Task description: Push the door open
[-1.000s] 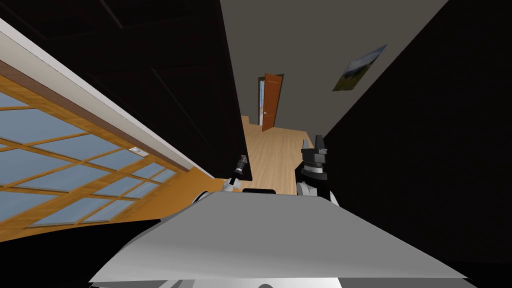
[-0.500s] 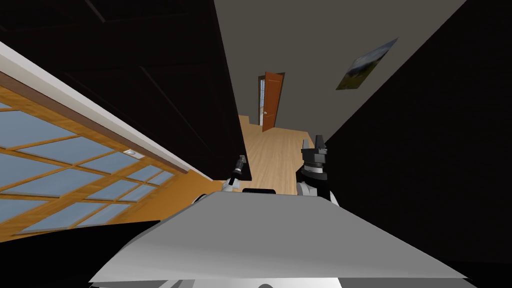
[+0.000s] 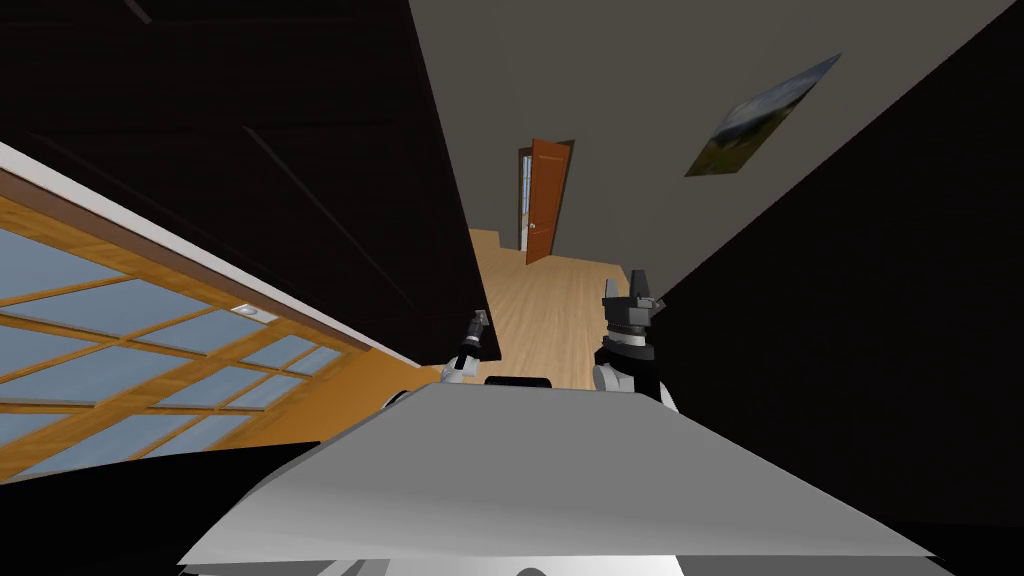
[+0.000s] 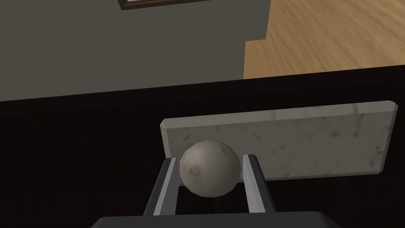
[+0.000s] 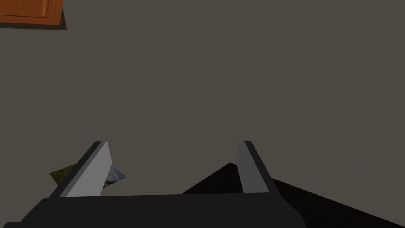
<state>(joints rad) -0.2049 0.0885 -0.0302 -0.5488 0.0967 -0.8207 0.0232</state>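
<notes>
The left gripper (image 4: 210, 157) clasps the round grey knob (image 4: 209, 174) on the dark door (image 4: 79, 158), fingers (image 4: 167, 187) seemingly pressing its sides; right gripper (image 5: 173, 142) gapes empty.

Dim, flat render; door (image 3: 330, 180) nearly black; corners splay.

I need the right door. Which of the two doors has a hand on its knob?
The dark door beside me: my left hand clamps its grey knob. The orange door stands far ahead, untouched.
</notes>
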